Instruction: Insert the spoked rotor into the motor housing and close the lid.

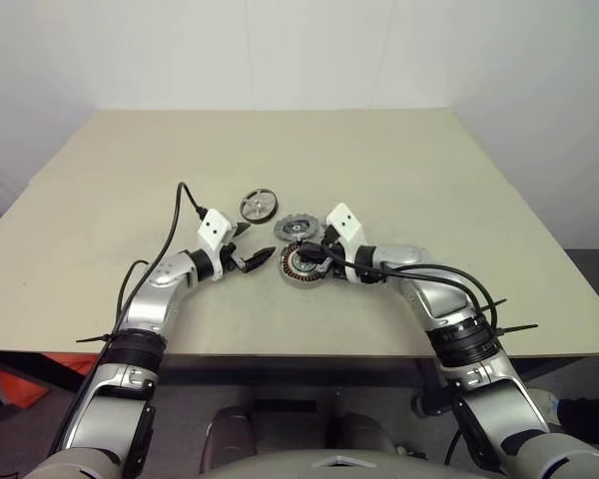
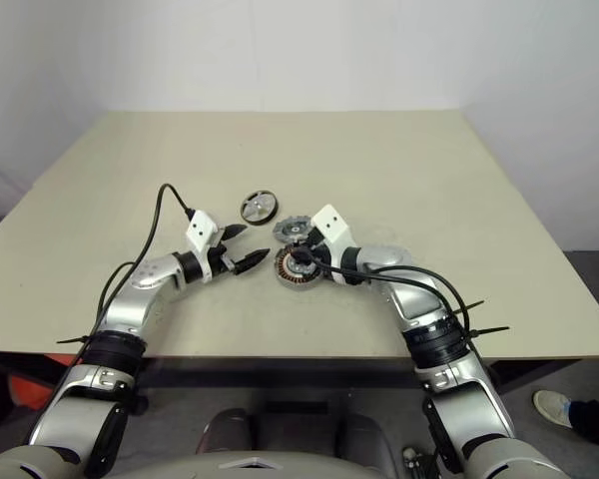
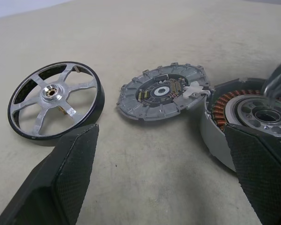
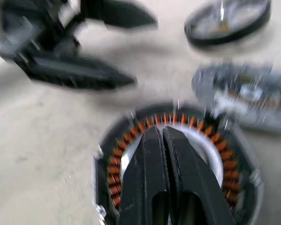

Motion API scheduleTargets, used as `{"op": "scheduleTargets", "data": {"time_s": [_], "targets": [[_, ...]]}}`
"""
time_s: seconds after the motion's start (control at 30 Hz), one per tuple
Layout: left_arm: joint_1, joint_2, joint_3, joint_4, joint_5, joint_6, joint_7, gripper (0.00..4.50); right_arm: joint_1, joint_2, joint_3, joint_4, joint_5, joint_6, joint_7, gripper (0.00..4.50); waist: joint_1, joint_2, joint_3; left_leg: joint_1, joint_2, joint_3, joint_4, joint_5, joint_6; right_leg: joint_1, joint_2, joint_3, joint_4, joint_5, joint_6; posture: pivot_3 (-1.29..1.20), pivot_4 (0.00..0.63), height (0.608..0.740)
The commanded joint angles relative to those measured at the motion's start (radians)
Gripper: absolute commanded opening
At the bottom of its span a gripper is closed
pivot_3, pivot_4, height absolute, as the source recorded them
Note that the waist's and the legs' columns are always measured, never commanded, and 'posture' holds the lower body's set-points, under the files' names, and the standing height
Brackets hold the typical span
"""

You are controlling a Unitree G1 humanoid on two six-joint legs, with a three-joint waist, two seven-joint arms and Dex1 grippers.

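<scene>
Left gripper [image 1: 252,244] has its two black fingers spread wide, nothing between them, hovering just above the beige tabletop [image 1: 399,160] and pointing toward the cluster of parts. Right gripper [image 4: 165,140] has its fingers pressed together, tips over the silver hub of the motor housing [image 1: 304,263], the dark ring packed with copper windings. Can't tell if the tips actually touch the hub.

The spoked rotor [image 3: 55,104], the shiny silver wheel with a dark rim, lies flat on the table beyond the left gripper and slightly toward the centre, well clear of the housing. The dull grey notched lid [image 3: 164,91] sits between rotor and housing, its edge just beside or leaning on the housing rim.

Key relation: the rotor is on the left gripper's side, ahead of its open fingers; the right arm is busy at the housing. My read is that the left arm should take the rotor. It lies flat, so the grasp likely goes across the rim.
</scene>
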Motion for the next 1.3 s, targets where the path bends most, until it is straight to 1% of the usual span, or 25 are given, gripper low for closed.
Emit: {"op": "scheduleTargets", "data": {"time_s": [0.03, 0.17, 0.3, 0.4, 0.5, 0.57, 0.67, 0.93, 1.03, 1.13, 1.3], "targets": [[-0.019, 0.007, 0.011, -0.019, -0.005, -0.012, 0.002, 4.50, 0.001, -0.002, 0.009, 0.037, -0.030, -0.028, -0.029, 0.05, 0.000, 0.000, 0.000, 0.000, 0.000, 0.000, 0.000, 0.000, 0.000, 0.000, 0.000, 0.000, 0.000, 0.000, 0.000, 0.00, 0.000, 0.740], [-0.011, 0.010, 0.012, -0.024, -0.005, -0.012, 0.004, 4.50, -0.029, -0.010, -0.037, -0.075, 0.025, 0.007, -0.016, 0.05, 0.000, 0.000, 0.000, 0.004, 0.000, 0.000, 0.000, 0.000, 0.000, 0.004, 0.000, 0.000, 0.000, 0.000, 0.000, 0.00, 0.000, 0.740], [-0.014, 0.005, 0.010, -0.020, -0.005, -0.010, 0.008, 4.50, -0.058, -0.016, -0.056, -0.119, 0.043, 0.024, -0.015, 0.05, 0.000, 0.000, 0.000, 0.006, 0.000, 0.000, 0.000, 0.000, -0.001, 0.004, 0.000, 0.000, 0.000, -0.001, 0.003, 0.00, 0.000, 0.740], [-0.027, -0.006, 0.020, -0.008, -0.010, 0.003, 0.029, 4.50, -0.065, -0.011, -0.062, -0.123, 0.049, 0.028, -0.014, 0.05, 0.000, 0.000, 0.000, 0.006, 0.000, 0.000, 0.000, 0.000, -0.001, 0.004, 0.000, 0.000, 0.000, 0.000, 0.001, 0.00, 0.000, 0.740], [-0.054, -0.020, 0.047, 0.035, -0.009, 0.056, 0.104, 4.50, -0.057, -0.008, -0.063, -0.099, 0.036, 0.014, -0.029, 0.05, 0.000, 0.000, 0.000, 0.006, 0.000, 0.000, -0.001, 0.000, 0.000, 0.005, 0.000, 0.000, 0.000, 0.000, 0.001, 0.00, 0.000, 0.740], [-0.086, -0.035, 0.089, 0.079, -0.028, 0.122, 0.184, 4.50, -0.054, -0.006, -0.074, -0.099, 0.040, 0.013, -0.038, 0.05, 0.000, 0.000, 0.000, 0.006, 0.000, 0.000, 0.000, 0.000, 0.000, 0.005, 0.000, 0.000, 0.000, 0.000, 0.001, 0.00, 0.000, 0.740], [-0.138, -0.065, 0.176, 0.133, -0.095, 0.246, 0.277, 4.50, -0.054, -0.005, -0.094, -0.101, 0.049, 0.016, -0.053, 0.05, 0.000, 0.000, 0.000, 0.007, -0.001, 0.000, 0.000, 0.000, -0.001, 0.005, 0.000, 0.000, 0.000, 0.000, 0.001, 0.00, 0.000, 0.740], [-0.206, -0.121, 0.265, 0.206, -0.191, 0.416, 0.327, 4.50, -0.062, -0.004, -0.119, -0.099, 0.058, 0.015, -0.070, 0.05, 0.001, 0.000, 0.000, 0.007, -0.001, 0.000, -0.001, 0.000, 0.001, 0.006, 0.000, 0.000, -0.002, 0.000, 0.001, 0.00, 0.000, 0.740], [-0.233, -0.142, 0.292, 0.237, -0.219, 0.465, 0.344, 4.50, -0.063, -0.005, -0.123, -0.101, 0.062, 0.014, -0.076, 0.05, 0.003, 0.000, 0.000, 0.008, -0.002, -0.001, -0.001, 0.000, 0.001, 0.008, 0.000, 0.000, -0.002, 0.000, 0.001, 0.00, 0.000, 0.740], [-0.280, -0.182, 0.350, 0.287, -0.272, 0.506, 0.374, 4.50, -0.063, -0.009, -0.125, -0.093, 0.062, 0.008, -0.078, 0.05, 0.008, 0.000, 0.000, 0.010, -0.002, -0.001, -0.001, -0.001, 0.001, 0.012, -0.001, 0.000, -0.004, 0.000, 0.001, 0.00, 0.000, 0.740], [-0.357, -0.221, 0.418, 0.418, -0.297, 0.505, 0.445, 4.50, -0.069, -0.009, -0.134, -0.086, 0.062, 0.008, -0.083, 0.05, 0.013, 0.000, 0.000, 0.011, -0.005, -0.002, -0.002, -0.001, 0.002, 0.017, -0.002, 0.000, -0.013, 0.003, 0.006, 0.00, 0.000, 0.740]]}}
